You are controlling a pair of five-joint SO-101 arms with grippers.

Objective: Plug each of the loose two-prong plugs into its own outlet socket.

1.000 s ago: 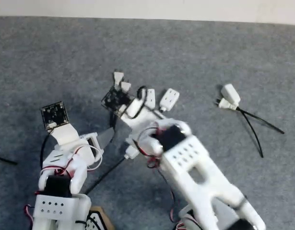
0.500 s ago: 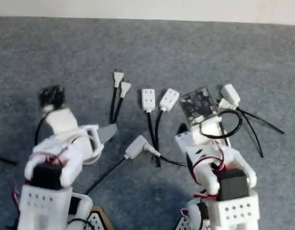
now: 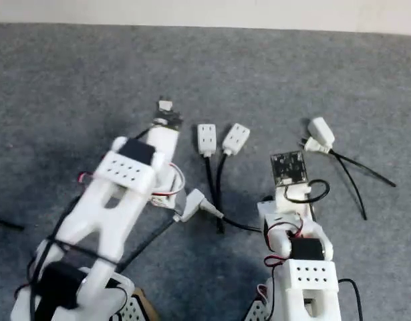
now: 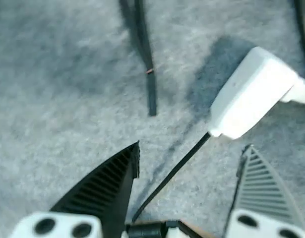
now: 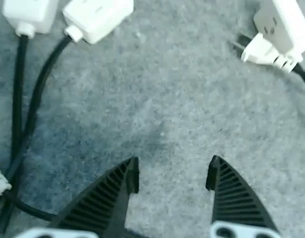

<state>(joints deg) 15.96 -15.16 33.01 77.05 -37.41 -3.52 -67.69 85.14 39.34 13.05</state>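
Observation:
Two white outlet sockets (image 3: 206, 138) (image 3: 236, 138) lie side by side mid-table, and appear again in the right wrist view (image 5: 28, 12) (image 5: 97, 15). A small white plug (image 3: 165, 105) peeks out past my outstretched left arm (image 3: 128, 180). My left gripper (image 4: 192, 146) is open just above the carpet, close to a white block (image 4: 246, 94) (image 3: 190, 202) on a thin black cable. My right gripper (image 5: 174, 159) is open and holds nothing, over bare carpet. To the right, a third socket (image 3: 320, 129) (image 5: 283, 22) has a two-prong plug (image 5: 261, 49) lying against it.
Black cables (image 3: 215, 187) run from the middle sockets toward the arms. Thin cables (image 3: 355, 177) trail right from the third socket. Grey carpet (image 3: 292, 73) covers the table up to a pale wall strip at the back.
The left arm swung from the left side forward and right over the small plugs. The right arm pulled back from the centre to the right and now sits drawn in.

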